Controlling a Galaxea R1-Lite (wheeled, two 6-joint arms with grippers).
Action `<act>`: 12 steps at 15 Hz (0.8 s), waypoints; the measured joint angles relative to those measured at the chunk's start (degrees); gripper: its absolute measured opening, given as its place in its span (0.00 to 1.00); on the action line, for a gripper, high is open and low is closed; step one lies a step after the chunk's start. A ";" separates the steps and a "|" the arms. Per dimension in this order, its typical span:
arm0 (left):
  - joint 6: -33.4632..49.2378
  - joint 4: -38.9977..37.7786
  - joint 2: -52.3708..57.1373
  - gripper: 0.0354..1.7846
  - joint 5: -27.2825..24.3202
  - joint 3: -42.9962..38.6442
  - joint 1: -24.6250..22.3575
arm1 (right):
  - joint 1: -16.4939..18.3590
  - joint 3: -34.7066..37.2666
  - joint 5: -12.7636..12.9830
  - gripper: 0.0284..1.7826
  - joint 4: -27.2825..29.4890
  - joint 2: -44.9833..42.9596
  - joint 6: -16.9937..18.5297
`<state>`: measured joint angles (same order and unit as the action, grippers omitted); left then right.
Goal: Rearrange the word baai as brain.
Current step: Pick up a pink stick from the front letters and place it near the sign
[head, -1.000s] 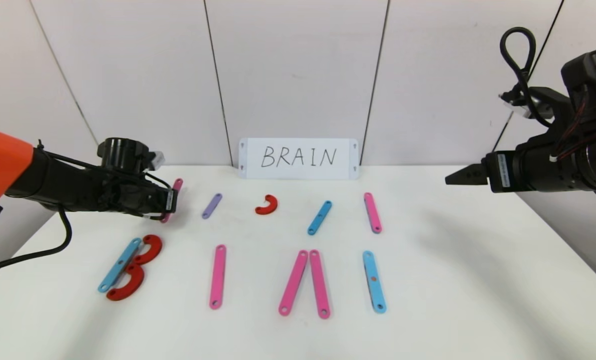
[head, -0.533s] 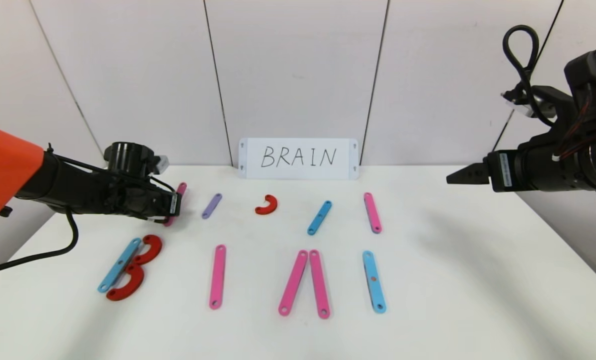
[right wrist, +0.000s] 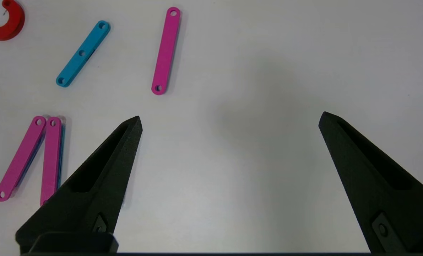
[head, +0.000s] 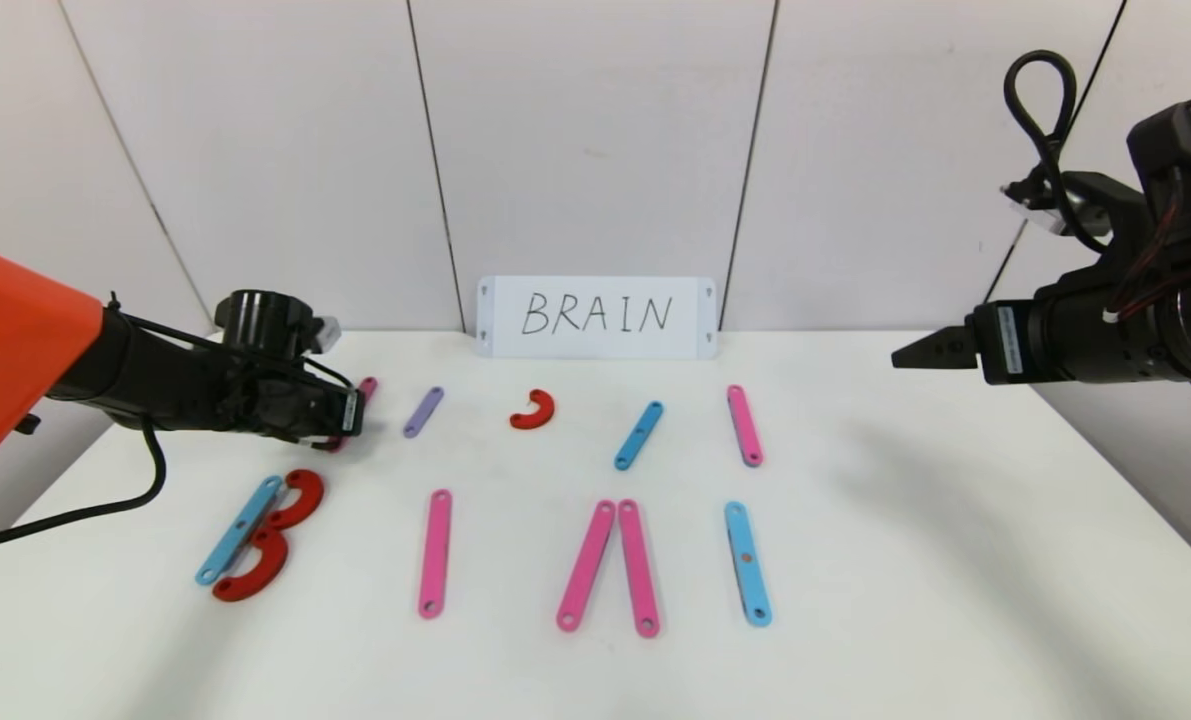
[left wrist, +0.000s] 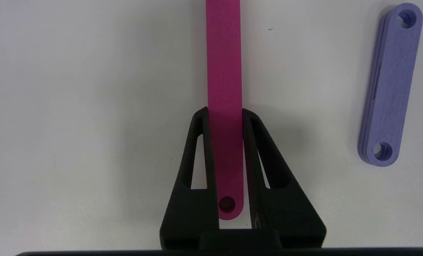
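In the head view the left gripper (head: 355, 412) covers nearly all of the pink strip (head: 366, 386) it clamps, only the far tip showing past it. In the left wrist view that strip (left wrist: 224, 71) runs off the picture's edge beyond the fingertips (its far hole unseen). In the right wrist view, a finger (right wrist: 90, 185) of the right gripper (right wrist: 229, 119) hides the near end of one pink strip of the A (right wrist: 51, 156).

a wide bare stretch of white table (head: 955, 520) is left open on the right. the left half is crowded by flat pink plastic strips (head: 435, 552), a small blue plastic strip (head: 423, 411) and a red half-ring piece (head: 534, 409).
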<state>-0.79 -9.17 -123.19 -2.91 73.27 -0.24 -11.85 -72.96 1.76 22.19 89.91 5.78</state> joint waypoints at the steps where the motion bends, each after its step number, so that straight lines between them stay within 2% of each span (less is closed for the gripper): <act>1: 0.00 0.02 -0.13 0.14 0.16 0.16 0.00 | -0.02 0.00 0.02 0.98 0.00 0.00 0.00; 8: -0.22 -0.06 -0.33 0.15 0.85 -0.15 0.17 | -0.09 0.26 0.00 0.98 -0.04 -0.07 -0.13; 10: -0.24 -0.06 -0.33 0.19 0.94 -0.15 0.24 | -0.09 0.28 0.00 0.98 -0.06 -0.07 -0.20; 12: -0.20 -0.23 -0.33 0.31 0.96 -0.15 0.38 | -0.09 0.28 0.00 0.98 -0.06 -0.11 -0.20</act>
<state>-0.99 -9.40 -123.52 -1.95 73.12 0.13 -11.93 -72.68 1.76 22.13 89.80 5.58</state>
